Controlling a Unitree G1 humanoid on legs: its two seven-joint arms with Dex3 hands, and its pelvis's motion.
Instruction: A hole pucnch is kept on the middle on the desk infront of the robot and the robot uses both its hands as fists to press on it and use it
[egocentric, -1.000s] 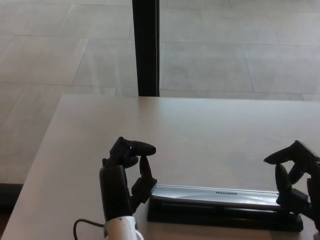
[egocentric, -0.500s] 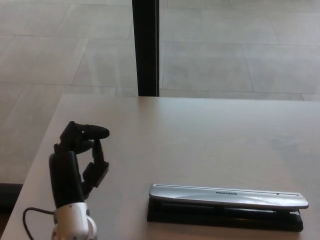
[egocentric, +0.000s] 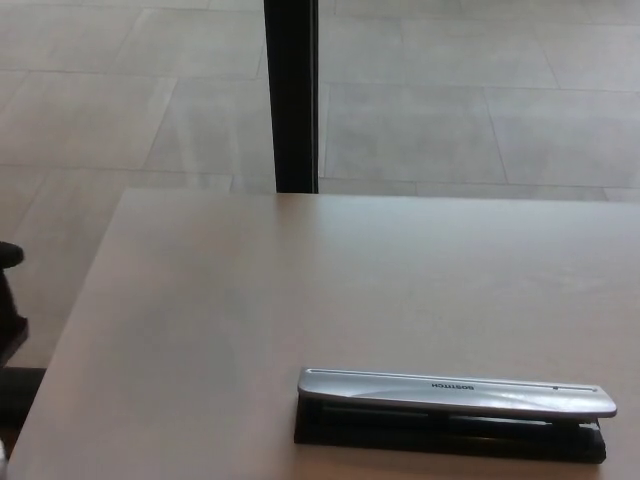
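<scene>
Your left hand (egocentric: 8, 300) barely peeks in — fingers can't be told. The hole punch (egocentric: 452, 412) lies sideways, far to its right.

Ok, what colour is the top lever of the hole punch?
Silver, on a black base; the lever of the hole punch shows best in the head view.

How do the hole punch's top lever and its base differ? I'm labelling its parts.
The lever is silver and glossy, with small printed lettering; the base is black and matte. The lever lies on top and overhangs past the base at the right end. Both are long, narrow bars running across the desk.
</scene>
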